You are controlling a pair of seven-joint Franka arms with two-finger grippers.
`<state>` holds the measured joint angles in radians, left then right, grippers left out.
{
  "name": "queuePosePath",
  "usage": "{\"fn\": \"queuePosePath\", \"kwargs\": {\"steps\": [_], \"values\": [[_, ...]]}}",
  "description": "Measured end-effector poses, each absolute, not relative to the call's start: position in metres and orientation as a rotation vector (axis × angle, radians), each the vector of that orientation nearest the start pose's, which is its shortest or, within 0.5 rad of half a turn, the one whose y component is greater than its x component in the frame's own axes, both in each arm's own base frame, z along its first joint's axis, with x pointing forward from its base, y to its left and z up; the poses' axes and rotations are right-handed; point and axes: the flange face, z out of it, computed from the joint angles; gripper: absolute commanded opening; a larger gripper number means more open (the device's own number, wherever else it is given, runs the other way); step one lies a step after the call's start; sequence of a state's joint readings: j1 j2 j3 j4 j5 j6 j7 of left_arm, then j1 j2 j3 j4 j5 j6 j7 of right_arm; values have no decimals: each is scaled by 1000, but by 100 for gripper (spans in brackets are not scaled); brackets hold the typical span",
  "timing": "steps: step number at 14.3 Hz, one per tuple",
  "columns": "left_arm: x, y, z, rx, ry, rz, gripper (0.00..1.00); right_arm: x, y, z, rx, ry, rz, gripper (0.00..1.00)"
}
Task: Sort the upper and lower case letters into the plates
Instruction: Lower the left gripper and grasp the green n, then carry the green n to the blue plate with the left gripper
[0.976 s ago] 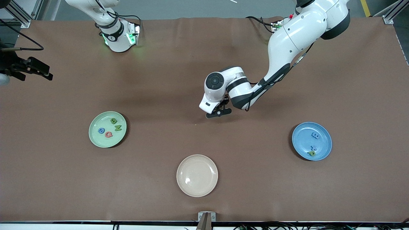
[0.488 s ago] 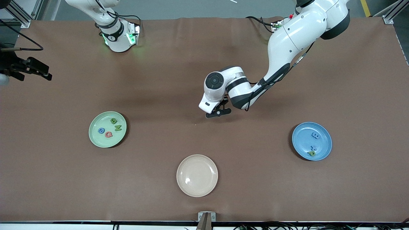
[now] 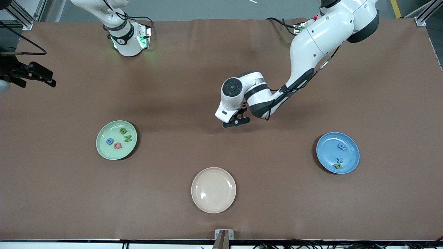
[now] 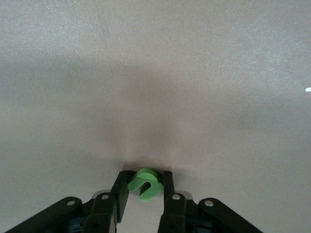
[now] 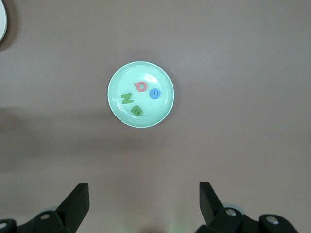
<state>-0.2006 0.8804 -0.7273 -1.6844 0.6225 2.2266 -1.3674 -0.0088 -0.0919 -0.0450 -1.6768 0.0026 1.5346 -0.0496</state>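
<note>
My left gripper (image 3: 236, 121) is low over the middle of the table and is shut on the small green u (image 4: 145, 184), pinched between its fingers. The mint green plate (image 3: 105, 149) holds the green B (image 3: 123, 131), green N (image 3: 127, 138), blue G (image 3: 109, 141) and red Q (image 3: 118, 145). The blue plate (image 3: 328, 148) holds the blue m (image 3: 341, 147), blue x (image 3: 340, 160) and green p (image 3: 337, 166). My right gripper (image 5: 143, 189) is open and empty, high over the table beside the mint plate (image 5: 155, 115).
An empty cream-beige plate (image 3: 213, 190) sits nearest the front camera, between the two task plates. Its edge shows in the right wrist view (image 5: 1, 19). Brown cloth covers the whole table.
My left gripper has closed on the green u. My right gripper has barely moved. The letters in both plates lie as before.
</note>
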Motion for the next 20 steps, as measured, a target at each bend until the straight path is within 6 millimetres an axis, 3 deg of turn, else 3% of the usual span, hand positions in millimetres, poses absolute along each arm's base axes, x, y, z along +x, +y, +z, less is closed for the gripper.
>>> {"fn": "queuePosePath", "kwargs": {"steps": [2,4,6,8,10,12,13,16,20], "values": [[452,-484,178,-3076,-279,118,21,520,-29,621,-3131,6,78,100],[460,-477,194,-3034,-260,92,19,520,-29,621,-3131,5,78,100],[471,-469,226,-3019,-228,52,19,520,-28,621,-3131,5,78,100],[490,-447,266,-3012,-152,54,19,520,-28,621,-3131,3,78,100],[522,-399,313,-3042,-78,103,19,520,-28,621,-3132,2,78,100],[560,-329,352,-3081,29,147,19,520,-27,621,-3132,1,78,100],[577,-291,361,-3090,89,163,19,520,-27,621,-3132,0,78,100],[607,-196,352,-3097,245,211,19,520,-27,621,-3132,0,78,100],[616,-108,313,-3095,471,115,19,520,-27,621,-3132,0,78,100]]}}
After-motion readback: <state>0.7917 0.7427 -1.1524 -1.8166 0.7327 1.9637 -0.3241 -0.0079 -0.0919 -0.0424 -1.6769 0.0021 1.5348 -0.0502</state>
